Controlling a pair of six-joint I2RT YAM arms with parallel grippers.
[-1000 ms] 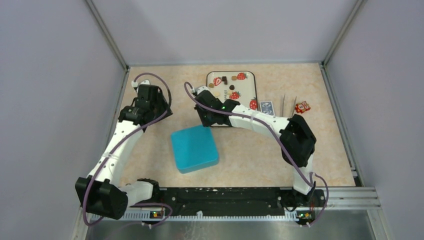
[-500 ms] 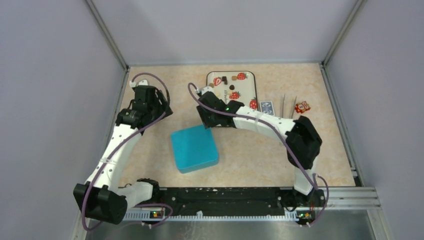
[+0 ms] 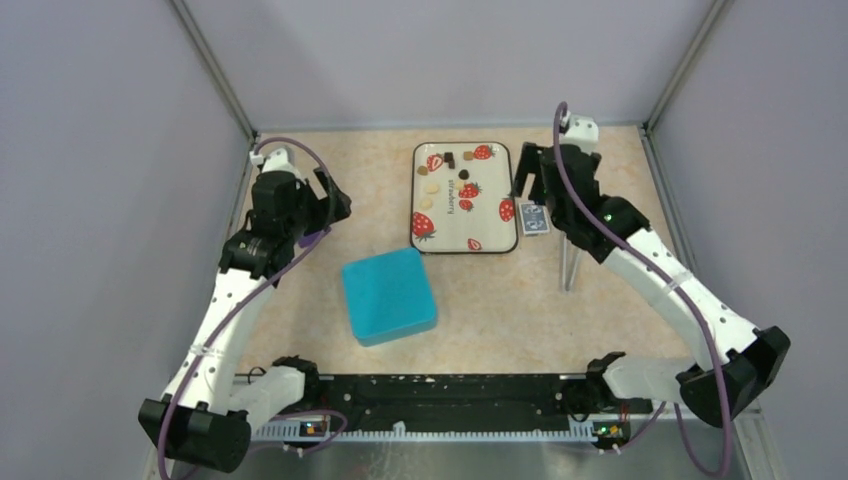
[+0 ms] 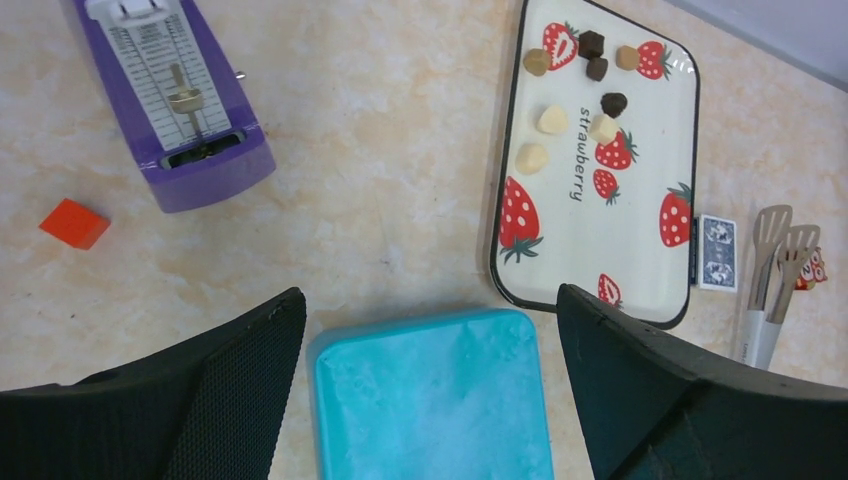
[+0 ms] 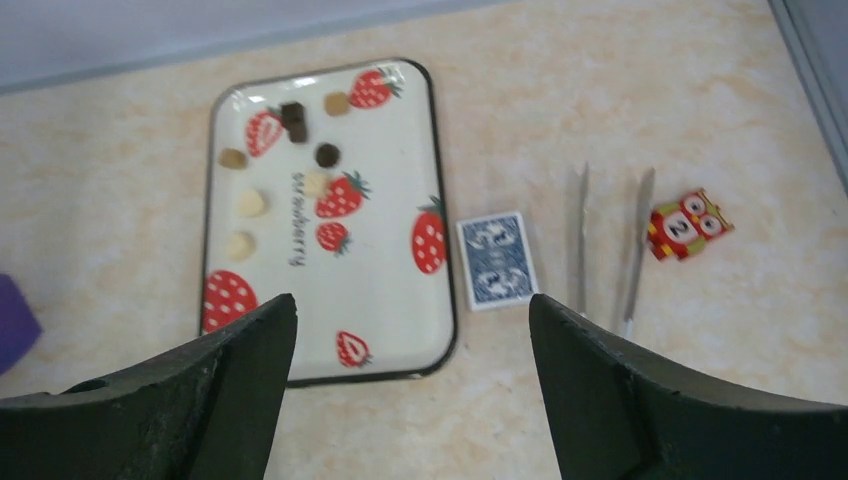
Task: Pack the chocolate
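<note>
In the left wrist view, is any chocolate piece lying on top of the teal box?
No, the teal box has a bare top, and all the chocolate pieces lie on the strawberry tray.

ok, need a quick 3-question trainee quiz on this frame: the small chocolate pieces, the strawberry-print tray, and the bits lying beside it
1. True or false: the right gripper is open and holds nothing.
2. The blue playing-card deck lies: A) on the white, dark-rimmed strawberry-print tray; B) between that tray and the steel tongs; C) under the tongs.
3. How many cream-white chocolate pieces lie on the tray?

Key: 1 true; 2 B; 3 three.
</note>
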